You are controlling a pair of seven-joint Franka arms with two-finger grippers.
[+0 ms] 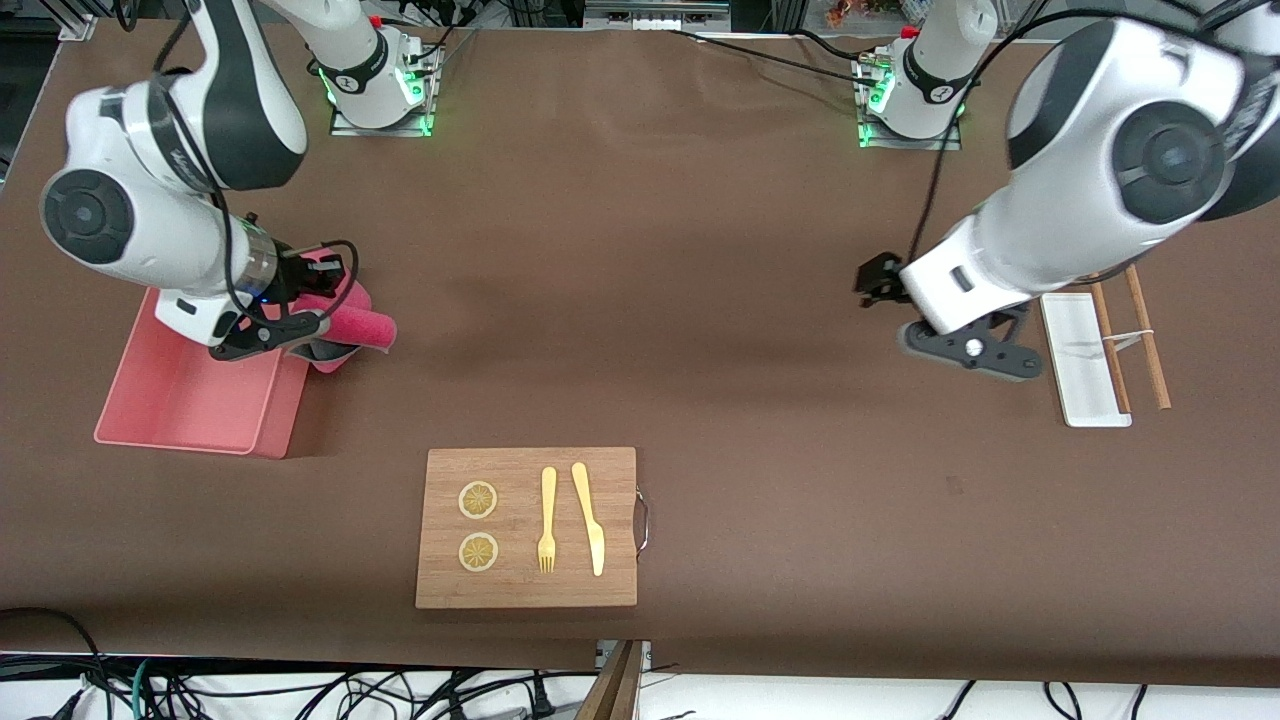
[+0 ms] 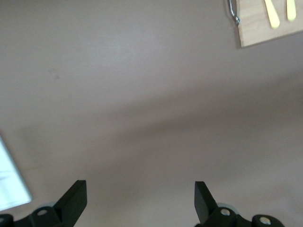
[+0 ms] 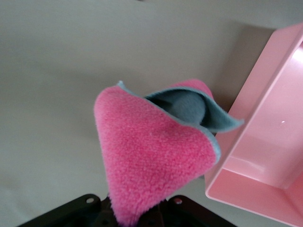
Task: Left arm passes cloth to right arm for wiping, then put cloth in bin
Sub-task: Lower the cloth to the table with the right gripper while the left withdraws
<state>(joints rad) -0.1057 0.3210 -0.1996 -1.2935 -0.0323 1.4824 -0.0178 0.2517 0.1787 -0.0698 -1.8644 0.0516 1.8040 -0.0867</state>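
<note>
My right gripper (image 1: 318, 338) is shut on the cloth (image 1: 358, 325) and holds it in the air over the bin's (image 1: 185, 395) edge toward the left arm's end. In the right wrist view the cloth (image 3: 151, 151) hangs folded from the gripper (image 3: 137, 218), magenta-pink outside and grey-blue inside, just beside the pink bin's wall (image 3: 258, 142). My left gripper (image 1: 968, 352) is open and empty, up over bare table beside the white tray (image 1: 1085, 365). In the left wrist view its fingers (image 2: 73, 201) stand wide apart around the gripper's gap (image 2: 139, 198) with nothing between them.
A wooden board (image 1: 527, 528) with two lemon slices, a yellow fork (image 1: 547, 520) and a yellow knife (image 1: 589, 518) lies near the front edge; its corner shows in the left wrist view (image 2: 270, 23). The joined wooden legs of a stand lie by the white tray (image 2: 9, 182).
</note>
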